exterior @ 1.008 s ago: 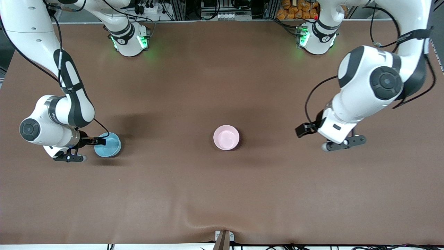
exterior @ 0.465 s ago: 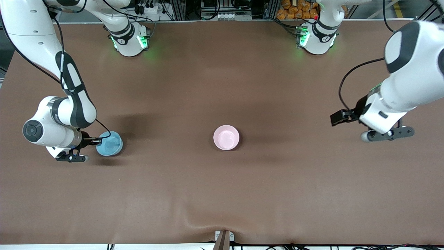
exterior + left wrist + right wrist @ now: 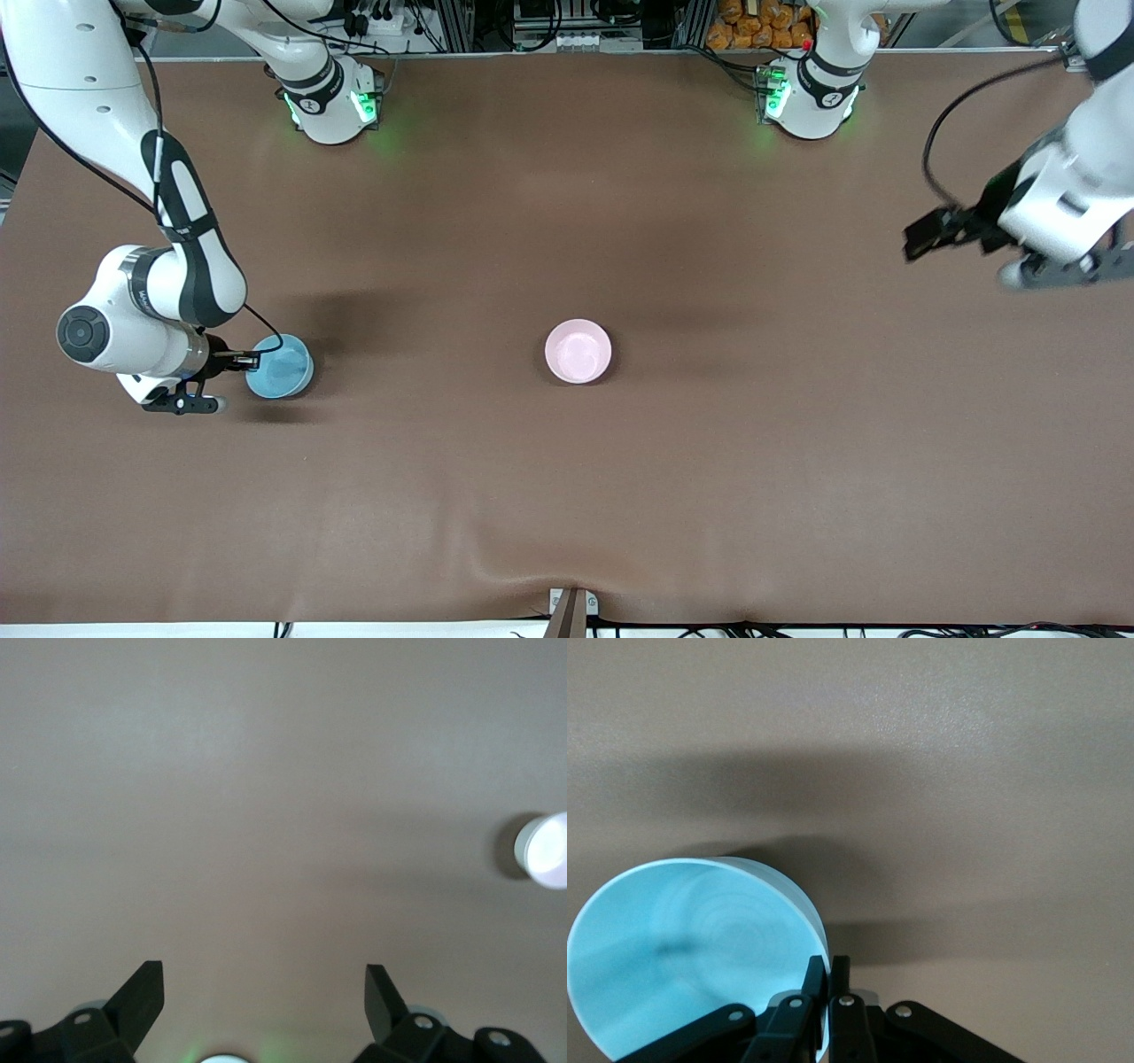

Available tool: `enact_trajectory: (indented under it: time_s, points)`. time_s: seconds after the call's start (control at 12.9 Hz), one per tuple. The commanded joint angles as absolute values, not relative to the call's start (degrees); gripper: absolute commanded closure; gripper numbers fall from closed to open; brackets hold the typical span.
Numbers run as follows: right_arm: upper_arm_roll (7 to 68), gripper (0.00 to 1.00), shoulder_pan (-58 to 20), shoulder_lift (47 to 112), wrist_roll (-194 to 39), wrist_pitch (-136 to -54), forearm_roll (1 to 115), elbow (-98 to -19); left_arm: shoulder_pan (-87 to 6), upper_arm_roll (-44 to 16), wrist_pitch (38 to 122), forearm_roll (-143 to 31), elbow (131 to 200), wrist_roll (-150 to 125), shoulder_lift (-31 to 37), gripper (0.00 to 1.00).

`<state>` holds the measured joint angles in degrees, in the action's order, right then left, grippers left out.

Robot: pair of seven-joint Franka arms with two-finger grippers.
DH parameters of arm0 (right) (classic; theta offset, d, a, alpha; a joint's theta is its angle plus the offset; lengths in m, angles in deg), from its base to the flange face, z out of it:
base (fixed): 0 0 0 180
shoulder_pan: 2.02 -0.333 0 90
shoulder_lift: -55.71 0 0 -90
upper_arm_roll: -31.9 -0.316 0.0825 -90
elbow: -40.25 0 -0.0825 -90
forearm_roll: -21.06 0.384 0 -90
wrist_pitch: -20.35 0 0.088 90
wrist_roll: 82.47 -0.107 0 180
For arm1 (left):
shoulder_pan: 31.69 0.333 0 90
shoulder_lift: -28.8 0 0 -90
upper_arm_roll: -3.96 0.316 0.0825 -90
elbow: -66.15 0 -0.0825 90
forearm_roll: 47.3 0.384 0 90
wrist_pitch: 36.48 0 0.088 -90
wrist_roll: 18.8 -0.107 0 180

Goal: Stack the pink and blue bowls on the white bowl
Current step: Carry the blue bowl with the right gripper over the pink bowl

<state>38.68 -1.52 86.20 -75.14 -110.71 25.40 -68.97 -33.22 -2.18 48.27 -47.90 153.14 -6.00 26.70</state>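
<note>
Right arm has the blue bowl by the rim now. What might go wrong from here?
1. The right gripper pinches only a thin stretch of the blue bowl's rim, jaws shut on it; the bowl may tilt or slip when lifted.
2. Only the pink bowl shows at mid-table; no separate white bowl can be made out, so confirm the stack before placing.
3. The left gripper, jaws open, is over bare table toward the left arm's end, unable to steady anything.

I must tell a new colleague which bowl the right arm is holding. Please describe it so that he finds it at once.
Look toward the right arm's end of the brown table. There the right tool is shut on the rim of the blue bowl. The only other bowl in view, the pink bowl, stands alone mid-table.
</note>
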Motion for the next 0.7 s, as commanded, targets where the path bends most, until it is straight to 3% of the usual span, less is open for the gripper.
enact_trajectory:
  time_s: [0.0, 0.62]
  points:
    - [38.3, 0.95, -1.2, 86.0, -74.3, -110.2, 26.0, -69.1, -34.2, 0.4, 45.2, -47.8, 154.1, -9.0, 30.4, 0.00]
    - [37.2, 0.95, -1.6, 80.2, -74.4, -103.2, 26.5, -68.9, -34.3, 6.3, 45.3, -46.8, 152.1, -18.5, 30.6, 0.00]
